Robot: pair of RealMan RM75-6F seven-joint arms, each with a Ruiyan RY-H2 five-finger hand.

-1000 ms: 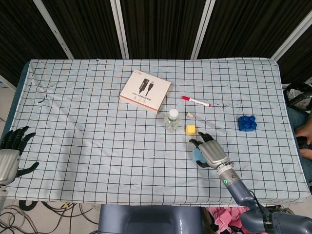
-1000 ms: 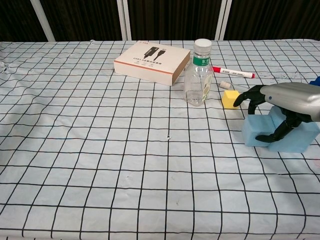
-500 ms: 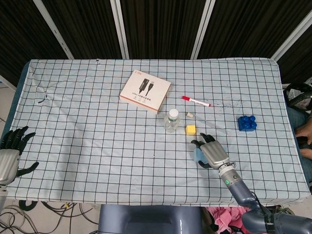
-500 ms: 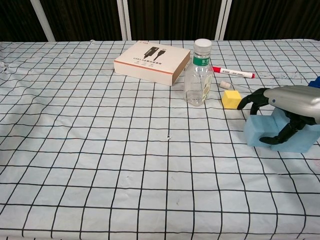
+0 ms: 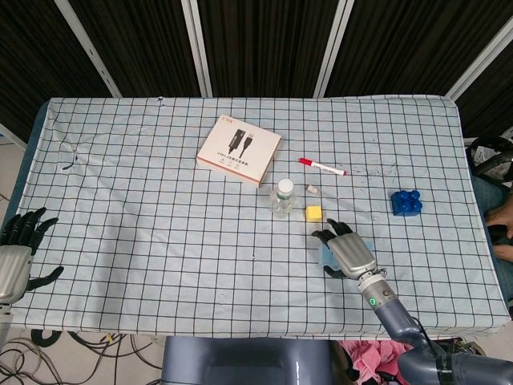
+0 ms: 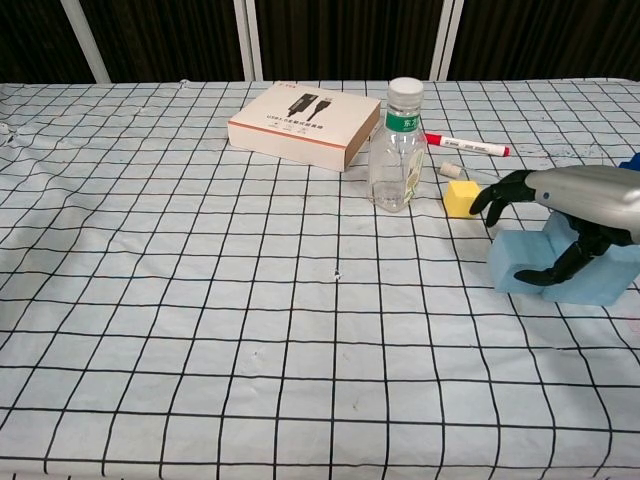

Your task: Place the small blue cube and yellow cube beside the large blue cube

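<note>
A large light-blue cube (image 5: pixel 324 255) (image 6: pixel 600 280) lies on the checked cloth at the front right. My right hand (image 5: pixel 349 250) (image 6: pixel 575 195) hovers over its top with fingers apart and stretched toward the small yellow cube (image 5: pixel 314 213) (image 6: pixel 460 199), stopping short of it. Its thumb hangs in front of the cube's near face. It holds nothing that I can see. A small dark-blue studded cube (image 5: pixel 406 202) (image 6: pixel 630 162) sits far to the right. At the table's front left edge my left hand (image 5: pixel 18 249) hovers with its fingers spread, holding nothing.
A clear water bottle (image 5: pixel 282 199) (image 6: pixel 397 145) stands just left of the yellow cube. Behind it lie a white and orange box (image 5: pixel 239 150) (image 6: pixel 305 123), a red marker (image 5: pixel 322 166) (image 6: pixel 465 145) and a small white piece (image 5: pixel 313 190).
My right hand drew back a little over the light-blue cube, then reached forward again toward the yellow cube. The cubes have not moved. My left hand is still.
</note>
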